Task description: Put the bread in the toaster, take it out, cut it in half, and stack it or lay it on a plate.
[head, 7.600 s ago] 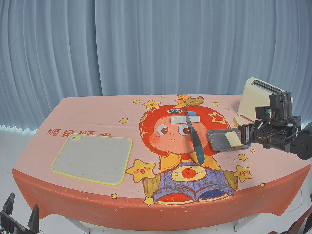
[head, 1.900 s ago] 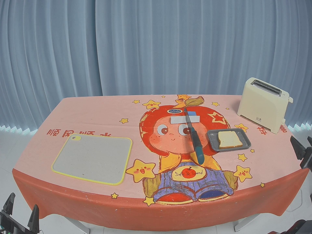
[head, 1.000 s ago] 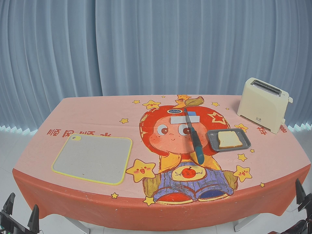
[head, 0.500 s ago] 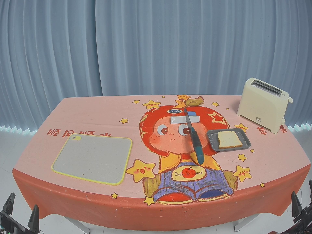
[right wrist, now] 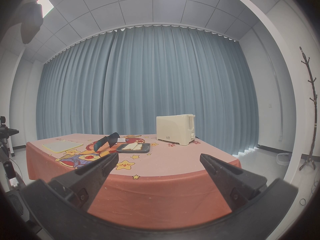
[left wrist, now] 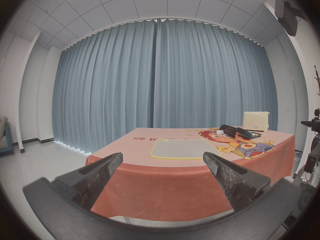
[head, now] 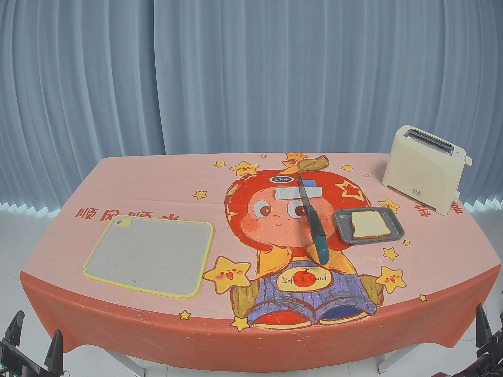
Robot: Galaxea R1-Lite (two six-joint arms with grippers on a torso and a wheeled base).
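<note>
Left gripper: your black two-finger left gripper (left wrist: 162, 157) hangs low off the table's near-left corner, fingers spread wide, gripping nothing.
Cutting board: a flat grey rectangular board with a yellow rim (head: 149, 255) lies matte on the pink cartoon-print tablecloth (head: 157, 184).
Knife: a dark-bladed knife with a teal handle (head: 316, 231) lies mid-table. Its long axis runs away from you, handle toward the near edge and blade across a small white block (head: 287, 192).
Tray: a shallow dark-grey rectangular tray (head: 344, 230) sits just right of the knife handle.
Bread: two pale, soft-looking halves of a square slice (head: 370, 224) lie flat together in that tray, ahead and to the left of your right fingers. Your right arm is nearer.
Toaster: a smooth cream boxy toaster (head: 423, 169) stands beyond the tray to its right, slot upward.
Right gripper: your black right gripper (right wrist: 158, 157) hangs low off the near-right corner, fingers spread, gripping nothing.
</note>
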